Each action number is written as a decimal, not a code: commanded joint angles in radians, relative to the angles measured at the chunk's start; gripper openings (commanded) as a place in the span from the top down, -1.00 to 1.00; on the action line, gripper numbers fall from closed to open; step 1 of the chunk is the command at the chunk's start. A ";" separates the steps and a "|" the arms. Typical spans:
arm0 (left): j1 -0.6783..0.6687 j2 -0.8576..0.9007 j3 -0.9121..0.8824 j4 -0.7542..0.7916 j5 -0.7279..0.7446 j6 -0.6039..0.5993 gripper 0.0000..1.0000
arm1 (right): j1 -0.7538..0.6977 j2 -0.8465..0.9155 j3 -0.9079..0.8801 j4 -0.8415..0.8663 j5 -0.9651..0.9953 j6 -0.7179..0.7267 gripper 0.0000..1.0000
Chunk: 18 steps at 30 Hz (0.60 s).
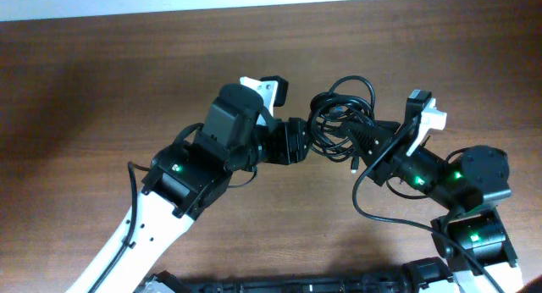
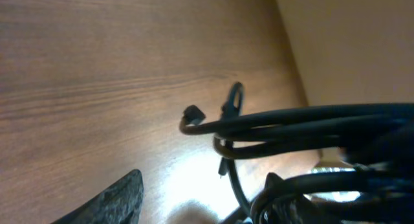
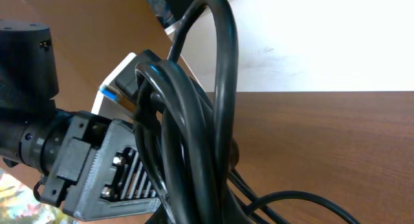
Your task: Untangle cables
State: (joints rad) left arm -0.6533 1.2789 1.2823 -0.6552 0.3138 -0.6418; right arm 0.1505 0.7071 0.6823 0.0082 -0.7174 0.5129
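Brown wood was seen all over the desk [image 1: 102, 81], and a pale wall [image 3: 323, 43] was seen behind it. The left hand [image 1: 294, 143] was touching the left side of the cables [image 1: 343, 115]. It was open, not clenched on them. Only one of its fingers [image 2: 119, 201] was shown clearly in its own camera, and the cords were dark and blurred close to it. The right hand [image 1: 373, 147] was placed at the right side of the same bunch. Its fingers were hidden by thick black loops right in front of its camera, but they were clenched on the cables.

The cables were found between the two hands, near the middle of the desk. They were bunched in round loops, one over another, and were not yet pulled apart. One small plug end [image 2: 191, 114] was seen poking out free in the left wrist view.

The step in hand was judged to be the pulling apart of the knot, with a hand on each side. Little of the job looked done. For the next move, a firm hold on just one cord would be needed, and the free plug would have to be fed back through the loops slowly. If the whole bunch were pulled at once, the knot could be made tighter.
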 commanded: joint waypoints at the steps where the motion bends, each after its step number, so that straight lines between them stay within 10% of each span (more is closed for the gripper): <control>1: 0.006 0.025 0.009 -0.063 -0.135 -0.047 -0.14 | 0.006 -0.012 0.010 0.027 -0.042 0.020 0.92; 11: 0.006 0.063 0.009 -0.288 -0.198 -0.042 -0.19 | 0.006 -0.012 0.010 0.031 -0.040 0.020 0.92; 14: 0.006 0.063 0.009 -0.278 -0.106 0.041 0.59 | 0.006 -0.012 0.010 0.031 -0.034 0.020 0.92; 18: 0.006 0.063 0.009 -0.237 -0.048 0.124 0.44 | 0.005 -0.012 0.010 0.031 -0.034 0.019 0.92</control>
State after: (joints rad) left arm -0.6487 1.3403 1.2938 -0.8928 0.2440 -0.5800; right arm 0.1577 0.7086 0.6601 0.0280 -0.7574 0.5243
